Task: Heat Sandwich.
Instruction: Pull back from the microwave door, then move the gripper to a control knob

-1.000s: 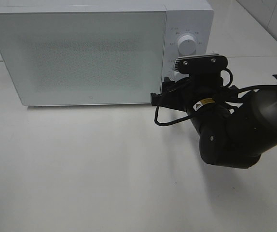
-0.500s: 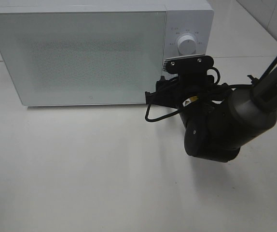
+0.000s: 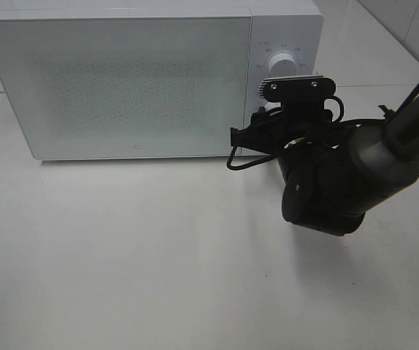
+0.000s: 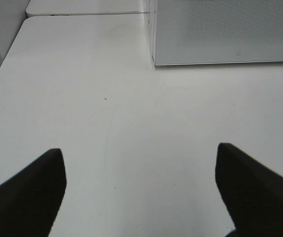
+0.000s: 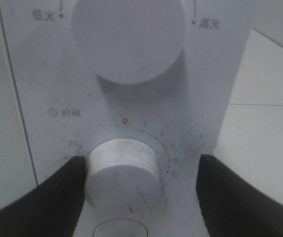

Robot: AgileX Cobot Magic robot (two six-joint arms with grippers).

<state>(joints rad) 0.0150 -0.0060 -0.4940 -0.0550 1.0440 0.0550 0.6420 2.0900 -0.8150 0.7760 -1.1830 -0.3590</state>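
Observation:
The sandwich is out of view; the white microwave (image 3: 122, 80) stands with its door shut. My right gripper (image 5: 140, 165) is pressed up to the control panel and straddles the lower timer knob (image 5: 123, 170). Its jaws are open: one dark finger (image 5: 48, 197) touches the knob's side, while the other finger (image 5: 235, 192) stands clear of it. The larger power knob (image 5: 129, 37) is above. In the high view the right arm (image 3: 326, 182) hides the lower knob. My left gripper (image 4: 139, 150) hangs open over bare table, holding nothing.
The microwave's front corner (image 4: 156, 61) lies ahead of the left gripper. White table (image 3: 122, 255) stretches in front of the microwave. A table seam and wall show beyond the microwave's right side (image 5: 269, 103).
The right arm swung left, then pushed back right and in toward the control panel. The microwave door stays shut.

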